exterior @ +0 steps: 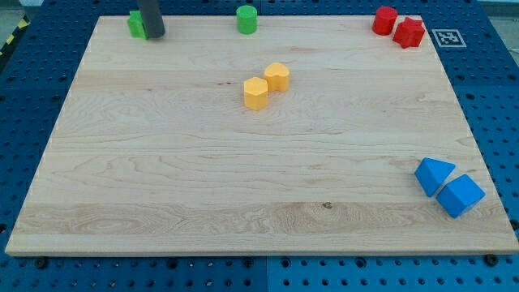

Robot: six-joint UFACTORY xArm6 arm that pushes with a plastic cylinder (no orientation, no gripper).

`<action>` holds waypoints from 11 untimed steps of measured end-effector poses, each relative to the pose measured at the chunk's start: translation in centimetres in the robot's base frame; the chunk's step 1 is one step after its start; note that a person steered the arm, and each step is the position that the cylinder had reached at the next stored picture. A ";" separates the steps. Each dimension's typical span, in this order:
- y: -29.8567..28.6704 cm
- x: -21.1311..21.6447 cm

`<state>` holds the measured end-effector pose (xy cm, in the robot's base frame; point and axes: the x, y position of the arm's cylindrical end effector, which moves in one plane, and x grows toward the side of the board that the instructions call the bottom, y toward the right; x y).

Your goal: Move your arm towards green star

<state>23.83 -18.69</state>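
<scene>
Camera view: wooden board (243,178) on blue pegboard (503,97); tool at top left.

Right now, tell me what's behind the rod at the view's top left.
A green block shows at the left of the rod, touching or nearly touching my tip. The rod covers its right part, so I cannot confirm its shape.

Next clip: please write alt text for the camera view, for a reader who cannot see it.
My tip touches the right side of a green block at the wooden board's top-left edge. A green cylinder sits at top centre, two red blocks top right, two yellow blocks touching near the middle, and two blue blocks touching at the lower right.
</scene>
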 end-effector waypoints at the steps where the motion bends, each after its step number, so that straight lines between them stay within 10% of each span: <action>1: 2.5 2.3; 11: 3.2 -0.4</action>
